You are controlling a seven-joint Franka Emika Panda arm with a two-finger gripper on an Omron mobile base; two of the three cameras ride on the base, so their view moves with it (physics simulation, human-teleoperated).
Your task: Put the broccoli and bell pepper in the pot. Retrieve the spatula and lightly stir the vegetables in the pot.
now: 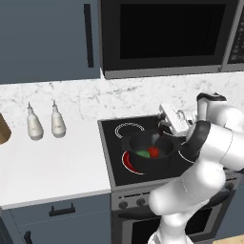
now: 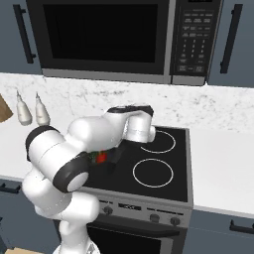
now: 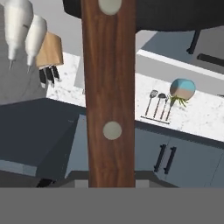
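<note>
You are working at the stove [image 1: 114, 167], where one black pot [image 1: 147, 153] is sitting on the near left burner, and your one arm is reaching over it with the gripper [image 1: 167, 125] hanging just above the pot's far right rim. One broccoli [image 1: 142, 153] and one bell pepper [image 1: 153, 151] are lying side by side inside the pot, so the loading step looks done and you are judging the stirring step to be in hand. In the hand view one spatula [image 3: 108, 94] is running straight up from between the fingertips, its brown wooden handle with two pale rivets close to the lens; the jaws are clenching that handle. The blade is hidden, so you cannot tell whether it is touching the vegetables. The next move is likely calling for small, slow sweeps inside the pot, keeping clear of the rim. Two white squeeze bottles [image 1: 45, 122] are standing on the counter [image 1: 47, 167] to the far left.
</note>
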